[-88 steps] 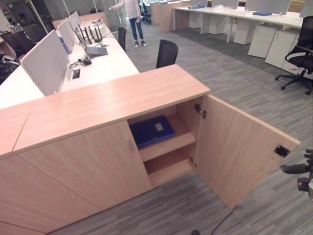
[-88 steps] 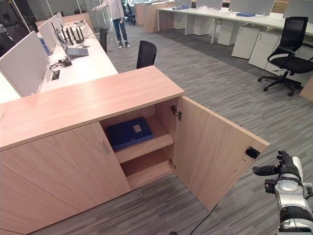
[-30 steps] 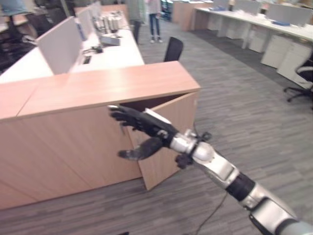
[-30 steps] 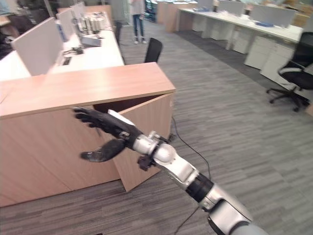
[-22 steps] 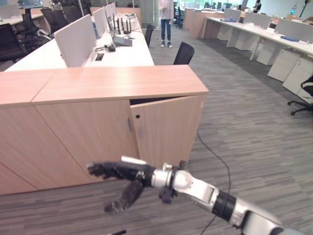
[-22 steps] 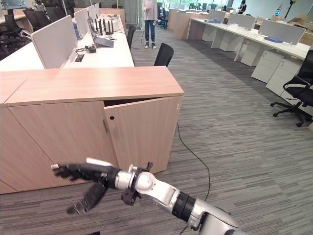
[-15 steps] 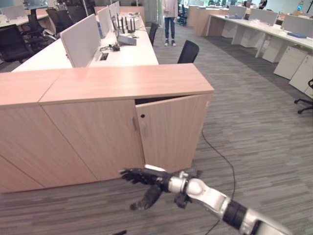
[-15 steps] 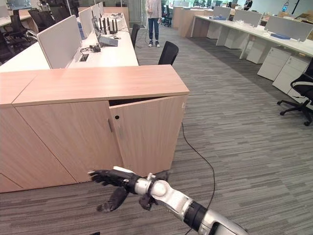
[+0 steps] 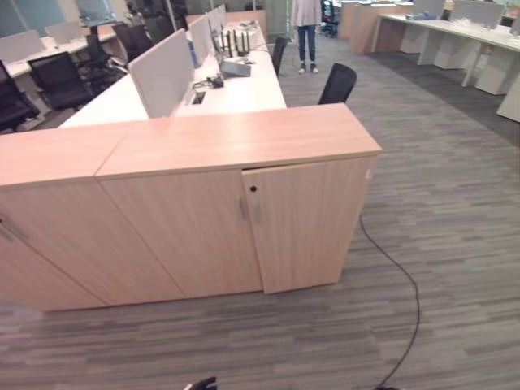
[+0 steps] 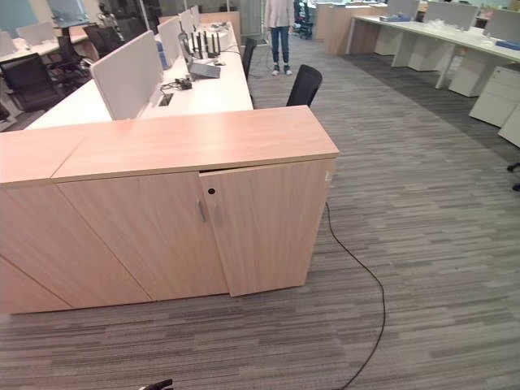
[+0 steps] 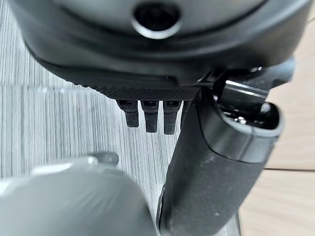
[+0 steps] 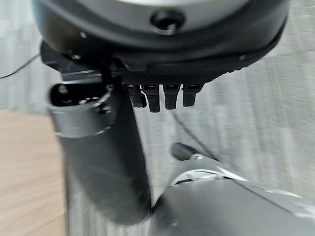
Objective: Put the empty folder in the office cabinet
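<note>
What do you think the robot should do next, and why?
Probably a light push on the cabinet door to seat it: a thin dark gap runs along its top edge, so it looks not quite flush. The left robot hand and right robot hand are both open and hold nothing, so either seems free for it.

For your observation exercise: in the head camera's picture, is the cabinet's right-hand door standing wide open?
No. The cabinet door lies almost flush with the cabinet front, its interior hidden.

my two head eyes look down from standing height at the same closed cabinet [image 9: 244, 219] and grey carpet [image 10: 422, 203], side by side. each wrist camera stares closely along my own fingers [image 11: 150, 115] toward the carpet.
</note>
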Motion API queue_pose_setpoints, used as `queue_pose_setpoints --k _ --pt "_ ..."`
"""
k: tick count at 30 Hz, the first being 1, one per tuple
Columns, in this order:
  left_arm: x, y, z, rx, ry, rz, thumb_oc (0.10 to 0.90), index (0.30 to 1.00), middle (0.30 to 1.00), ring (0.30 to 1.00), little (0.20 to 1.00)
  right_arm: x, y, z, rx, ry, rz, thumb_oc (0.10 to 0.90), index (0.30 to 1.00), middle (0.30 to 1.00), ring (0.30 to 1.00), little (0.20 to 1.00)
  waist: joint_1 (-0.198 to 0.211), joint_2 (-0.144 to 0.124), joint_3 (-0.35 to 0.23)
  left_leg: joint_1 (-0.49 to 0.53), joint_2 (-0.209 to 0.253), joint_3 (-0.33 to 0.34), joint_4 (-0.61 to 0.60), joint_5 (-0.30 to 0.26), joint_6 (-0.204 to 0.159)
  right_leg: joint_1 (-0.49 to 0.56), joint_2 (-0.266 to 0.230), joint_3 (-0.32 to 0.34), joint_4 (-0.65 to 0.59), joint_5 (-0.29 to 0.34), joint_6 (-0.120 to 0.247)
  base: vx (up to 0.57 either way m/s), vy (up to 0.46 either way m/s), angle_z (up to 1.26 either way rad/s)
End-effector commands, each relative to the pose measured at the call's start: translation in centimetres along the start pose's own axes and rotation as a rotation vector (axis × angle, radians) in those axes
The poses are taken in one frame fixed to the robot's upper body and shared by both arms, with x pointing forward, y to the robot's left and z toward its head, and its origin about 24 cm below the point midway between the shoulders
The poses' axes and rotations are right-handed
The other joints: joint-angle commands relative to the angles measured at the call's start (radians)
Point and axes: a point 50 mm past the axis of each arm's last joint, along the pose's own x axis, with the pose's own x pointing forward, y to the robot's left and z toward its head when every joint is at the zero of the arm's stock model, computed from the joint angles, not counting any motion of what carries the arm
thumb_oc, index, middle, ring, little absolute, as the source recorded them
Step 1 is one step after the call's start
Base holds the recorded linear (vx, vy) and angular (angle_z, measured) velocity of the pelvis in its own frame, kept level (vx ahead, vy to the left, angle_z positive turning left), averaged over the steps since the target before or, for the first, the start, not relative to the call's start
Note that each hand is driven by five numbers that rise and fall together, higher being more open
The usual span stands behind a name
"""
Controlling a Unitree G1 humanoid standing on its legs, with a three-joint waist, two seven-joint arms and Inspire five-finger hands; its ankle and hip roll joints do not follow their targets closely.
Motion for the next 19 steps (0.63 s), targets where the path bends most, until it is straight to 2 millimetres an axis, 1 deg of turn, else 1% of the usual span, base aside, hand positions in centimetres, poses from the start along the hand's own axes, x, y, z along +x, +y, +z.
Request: queue_pose_setpoints --k 1,3,4,5,6,7,8,9,10,11,13,15,16,17,18,19 --pt "-0.7 2.2 -3.0 -0.126 0.09 0.039 0.8 0.9 0.9 0.9 0.9 -0.7 0.6 -5.2 -0.069 0.207 0.009 0.8 0.9 0.9 0.9 0.9 -0.005 -0.1 0.041 -0.067 -0.063 -0.011 0.142 -0.044 -0.029 0.167 -0.008 0.036 -0.221 0.004 0.067 -0.05 -0.085 0.09" --pt "-0.6 2.0 -3.2 -0.178 0.096 0.043 0.8 0.9 0.9 0.9 0.9 -0.7 0.6 -5.2 -0.068 0.216 0.007 0.8 0.9 0.9 0.9 0.9 0.003 -0.103 0.056 -0.115 -0.063 -0.027 0.237 -0.04 -0.041 0.183 -0.005 0.023 -0.229 -0.006 0.055 -0.03 -0.053 0.18" --pt "-0.6 1.9 -3.0 -0.207 0.088 0.048 0.8 0.9 0.9 0.9 0.9 -0.6 0.6 -4.9 -0.07 0.206 0.003 0.8 0.9 0.9 0.9 0.9 0.011 -0.1 0.065 -0.131 -0.071 -0.045 0.26 -0.014 -0.047 0.188 -0.002 0.016 -0.234 -0.01 0.053 -0.02 -0.014 0.23" --pt "-0.6 1.9 -3.0 -0.207 0.088 0.048 0.8 0.9 0.9 0.9 0.9 -0.6 0.6 -4.9 -0.07 0.206 0.003 0.8 0.9 0.9 0.9 0.9 0.011 -0.1 0.065 -0.131 -0.071 -0.046 0.261 -0.014 -0.048 0.188 -0.002 0.016 -0.234 -0.01 0.052 -0.05 0.009 0.28" --pt "-0.5 1.4 -2.5 -0.219 0.062 0.036 0.8 0.9 0.9 0.9 0.9 -0.4 0.7 -3.7 -0.073 0.164 0.003 0.8 0.9 0.9 0.9 0.9 0.025 -0.105 0.073 -0.186 -0.132 -0.111 0.249 0.007 -0.046 0.179 -0.008 0.004 -0.239 -0.006 0.055 -0.04 0.006 0.24" --pt "-0.4 1.3 -2.3 -0.216 0.055 0.028 0.8 0.9 0.9 0.9 0.9 -0.3 0.9 -3.2 -0.07 0.143 0.005 0.8 0.9 0.9 0.9 0.9 0.035 -0.106 0.077 -0.204 -0.162 -0.135 0.244 -0.01 -0.04 0.179 -0.006 0.005 -0.239 -0.001 0.058 -0.04 0.006 0.18" --pt "-0.4 1.3 -2.3 -0.216 0.055 0.028 0.8 0.9 0.9 0.9 0.9 -0.3 0.9 -3.2 -0.07 0.143 0.005 0.8 0.9 0.9 0.9 0.9 0.034 -0.106 0.077 -0.204 -0.162 -0.136 0.244 -0.01 -0.04 0.179 -0.006 0.004 -0.239 -0.001 0.058 -0.01 0.013 0.07" --pt "-0.4 1.0 -2.4 -0.239 0.06 0.018 0.8 0.9 0.9 0.9 0.9 -0.1 1.3 -1.8 -0.065 0.092 0.013 0.8 0.9 0.9 0.9 0.9 0.04 -0.105 0.077 -0.227 -0.199 -0.168 0.239 -0.014 -0.035 0.167 -0.006 0.01 -0.236 0.009 0.064 0.04 0.043 0.04" --pt "-0.5 1.0 -2.7 -0.254 0.073 0.014 0.8 0.9 0.9 0.9 0.9 0.0 1.5 -1.2 -0.062 0.072 0.018 0.8 0.9 0.9 0.9 0.9 0.042 -0.103 0.066 -0.19 -0.206 -0.175 0.187 -0.017 -0.023 0.166 -0.004 0.015 -0.238 0.014 0.069 0.08 0.072 -0.03" --pt "-0.6 1.0 -3.3 -0.26 0.09 0.009 0.8 0.9 0.9 0.9 0.9 0.0 1.6 -0.6 -0.055 0.055 0.023 0.8 0.9 0.9 0.9 0.9 0.05 -0.096 0.059 -0.158 -0.205 -0.174 0.15 -0.024 -0.015 0.172 0.001 0.018 -0.241 0.015 0.075 0.1 0.074 -0.12" --pt "-0.6 1.3 -3.5 -0.251 0.099 0.012 0.8 0.9 0.9 0.9 0.9 0.1 1.7 -0.2 -0.049 0.043 0.025 0.8 0.9 0.9 0.9 0.9 0.048 -0.092 0.044 -0.136 -0.202 -0.174 0.098 -0.008 -0.011 0.171 -0.005 0.013 -0.243 0.019 0.084 0.07 0.083 -0.26" --pt "-0.6 1.3 -3.3 -0.195 0.089 0.012 0.8 0.9 0.9 0.9 0.9 0.1 1.7 0.4 -0.05 0.027 0.028 0.8 0.9 0.9 0.9 0.9 0.049 -0.079 0.027 -0.098 -0.186 -0.178 0.008 0.017 -0.01 0.171 -0.005 0.016 -0.244 0.023 0.089 0.06 0.078 -0.17" --pt "-0.6 1.3 -3.3 -0.195 0.089 0.012 0.8 0.9 0.9 0.9 0.9 0.1 1.7 0.4 -0.05 0.027 0.028 0.8 0.9 0.9 0.9 0.9 0.049 -0.079 0.027 -0.095 -0.186 -0.178 0.003 0.02 -0.01 0.172 -0.006 0.017 -0.244 0.023 0.089 0.03 0.088 -0.1" --pt "-0.5 1.3 -2.6 -0.138 0.055 0.013 0.8 0.9 0.9 0.9 0.9 0.1 1.8 0.9 -0.053 0.016 0.023 0.8 0.9 0.9 0.9 0.9 0.053 -0.067 0.015 -0.08 -0.167 -0.19 -0.065 0.06 -0.017 0.165 -0.006 0.018 -0.246 0.021 0.092 0.01 0.06 -0.1" --pt "-0.5 1.3 -2.6 -0.137 0.055 0.013 0.8 0.9 0.9 0.9 0.9 0.1 1.8 0.9 -0.053 0.016 0.023 0.8 0.9 0.9 0.9 0.9 0.053 -0.067 0.015 -0.077 -0.167 -0.19 -0.07 0.062 -0.017 0.165 -0.005 0.018 -0.246 0.021 0.092 0.02 0.106 -0.07" --pt "-0.4 1.3 -1.7 -0.077 0.016 0.014 0.8 0.9 0.9 0.9 0.9 0.2 1.7 1.2 -0.051 0.006 0.014 0.8 0.9 0.9 0.9 0.9 0.058 -0.06 0.004 -0.06 -0.158 -0.203 -0.124 0.086 -0.019 0.163 -0.005 0.014 -0.246 0.019 0.097 0.02 0.067 -0.06"
